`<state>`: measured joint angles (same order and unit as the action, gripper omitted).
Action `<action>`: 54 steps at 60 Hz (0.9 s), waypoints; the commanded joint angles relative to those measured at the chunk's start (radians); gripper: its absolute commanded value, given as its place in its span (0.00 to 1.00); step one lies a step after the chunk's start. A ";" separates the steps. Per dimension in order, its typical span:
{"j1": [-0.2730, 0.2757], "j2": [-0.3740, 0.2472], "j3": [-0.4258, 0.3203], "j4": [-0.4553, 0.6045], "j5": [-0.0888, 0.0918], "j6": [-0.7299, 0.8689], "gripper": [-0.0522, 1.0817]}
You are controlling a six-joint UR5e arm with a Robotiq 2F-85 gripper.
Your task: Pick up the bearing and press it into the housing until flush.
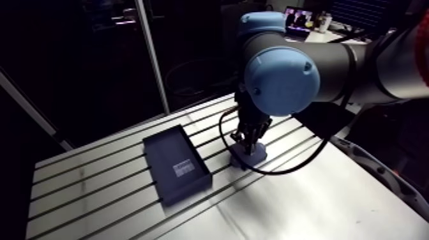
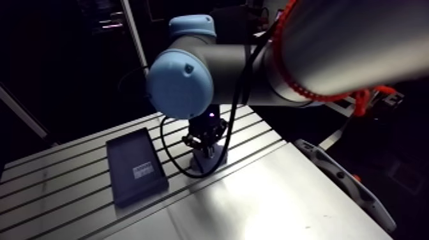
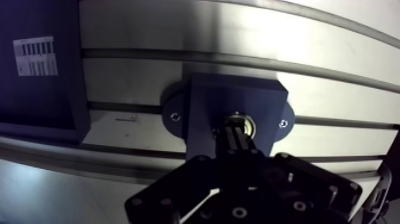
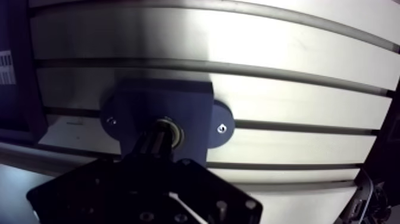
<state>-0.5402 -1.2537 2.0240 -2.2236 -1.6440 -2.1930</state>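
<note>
The dark blue housing (image 3: 235,98) is a square block with two screwed side ears, standing on the slotted table (image 3: 178,30). The bearing (image 3: 250,124) shows as a metal ring seated in the housing's central bore. My gripper (image 3: 237,132) stands straight over that bore, its two fingers closed together into one narrow bar whose tips rest on the bearing's middle. How deep the bearing sits is hidden by the fingers. In the arm view the gripper (image 1: 248,142) points down onto the housing (image 1: 250,157).
A flat dark box (image 1: 175,164) with a white label (image 1: 184,168) lies on the table just left of the housing. A smooth light plate (image 1: 306,198) covers the table's near right part. The robot's black cable loops beside the housing.
</note>
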 commanded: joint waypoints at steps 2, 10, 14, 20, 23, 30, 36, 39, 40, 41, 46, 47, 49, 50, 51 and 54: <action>0.000 0.001 0.000 0.000 -0.001 0.000 0.85; 0.000 0.001 0.000 0.000 0.000 0.000 0.85; 0.000 0.001 0.000 0.000 0.000 0.000 0.85; 0.000 0.001 -0.001 0.000 0.000 0.000 0.85; 0.000 0.001 -0.001 0.000 -0.001 0.000 0.85; 0.000 0.001 -0.001 0.000 0.000 0.000 0.85; 0.000 0.001 -0.001 0.000 0.000 0.000 0.85; 0.000 0.001 -0.001 0.000 0.000 -0.001 0.85; 0.000 0.001 -0.001 0.000 0.000 -0.001 0.85; 0.000 0.001 -0.001 0.000 0.000 -0.001 0.85; 0.000 0.001 -0.003 0.000 0.000 -0.002 0.85; 0.000 0.001 -0.003 0.000 0.000 -0.002 0.85; 0.000 0.001 -0.003 0.000 0.000 -0.002 0.85; 0.000 0.000 -0.004 0.000 0.000 -0.002 0.85; 0.000 0.000 -0.004 0.000 0.000 -0.002 0.85; 0.000 -0.002 -0.004 0.000 0.000 -0.002 0.85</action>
<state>-0.5400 -1.2523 2.0222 -2.2233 -1.6435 -2.1940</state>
